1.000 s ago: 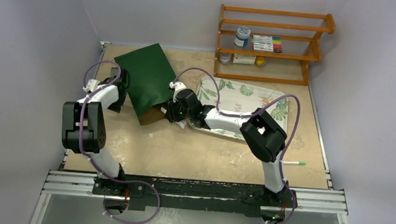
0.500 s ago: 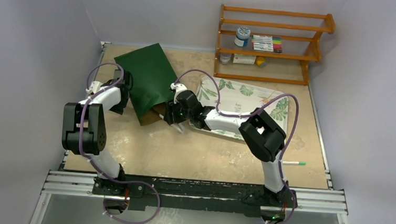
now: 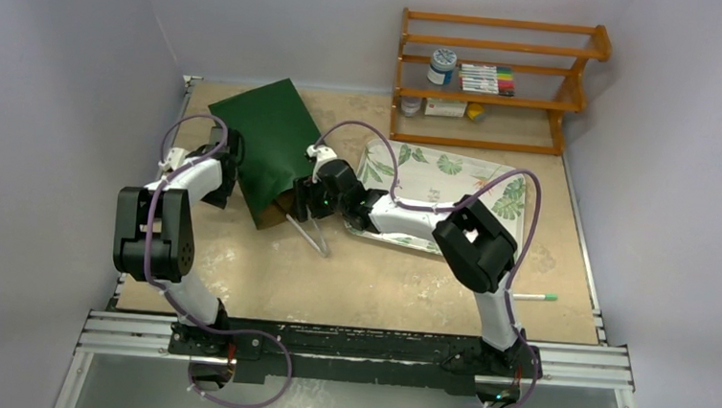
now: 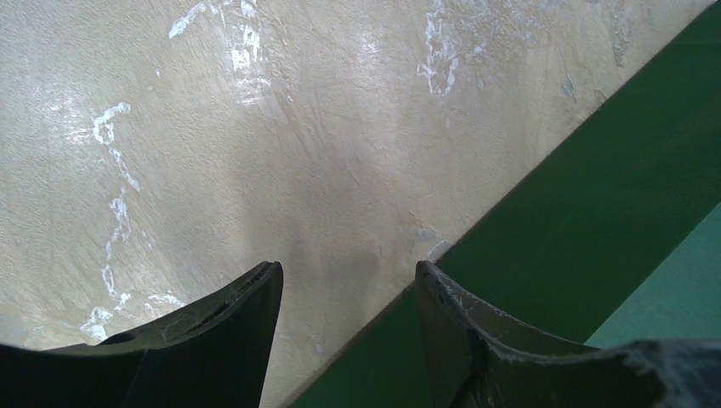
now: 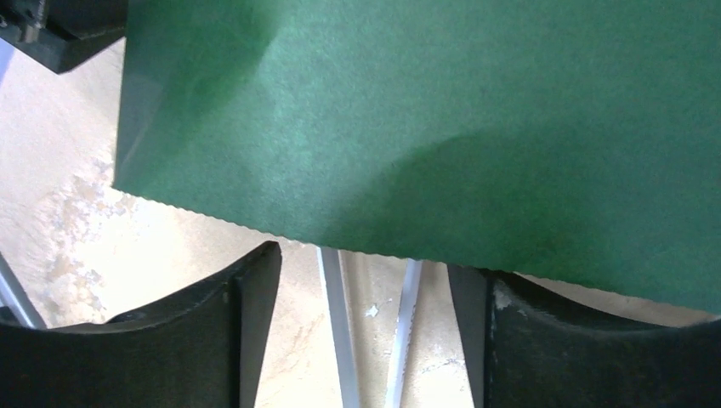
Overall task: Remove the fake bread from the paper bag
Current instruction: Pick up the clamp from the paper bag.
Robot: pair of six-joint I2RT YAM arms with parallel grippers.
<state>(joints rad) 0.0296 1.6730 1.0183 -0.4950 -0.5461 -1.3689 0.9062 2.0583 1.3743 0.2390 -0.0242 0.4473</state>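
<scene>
The dark green paper bag (image 3: 266, 140) lies flat on the table, its brown-lined mouth facing the near right. No fake bread shows in any view. My right gripper (image 3: 302, 203) is open at the bag's mouth. In the right wrist view (image 5: 366, 255) the bag's serrated green edge (image 5: 425, 110) runs just above the fingertips and overlaps the right one. My left gripper (image 3: 224, 161) is open at the bag's left edge. In the left wrist view (image 4: 349, 268) one finger is over bare table and the other over the green paper (image 4: 629, 195).
Thin silvery tongs (image 3: 315, 236) lie on the table just under the right gripper, their two arms showing between its fingers (image 5: 336, 323). A leaf-patterned tray (image 3: 435, 185) sits right of the bag. A wooden shelf (image 3: 495, 79) stands at the back right. A green-capped pen (image 3: 535, 297) lies at the near right.
My right gripper has stayed at the bag's mouth. The tongs now show stretched out on the table below it. The left arm has barely moved.
</scene>
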